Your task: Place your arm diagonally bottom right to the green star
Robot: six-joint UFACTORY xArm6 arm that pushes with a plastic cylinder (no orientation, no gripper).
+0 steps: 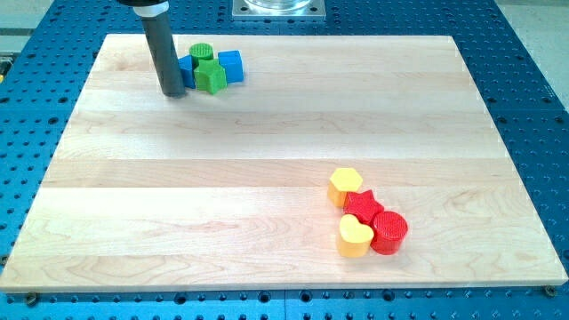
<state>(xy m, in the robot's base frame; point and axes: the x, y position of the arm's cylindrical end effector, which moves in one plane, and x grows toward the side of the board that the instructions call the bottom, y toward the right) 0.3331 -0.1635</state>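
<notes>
The green star [211,76] lies near the view's top left on the wooden board [267,178]. It is packed in a cluster with a green cylinder [202,52] above it, a blue cube [230,66] to its right and a blue block [186,72] to its left, partly hidden by the rod. My tip [172,92] rests on the board just left of this cluster, touching or nearly touching the blue block, to the lower left of the green star.
A second cluster sits at the view's lower right: a yellow hexagon [345,187], a red star [363,208], a yellow heart [355,236] and a red cylinder [388,232]. A blue perforated table [533,107] surrounds the board.
</notes>
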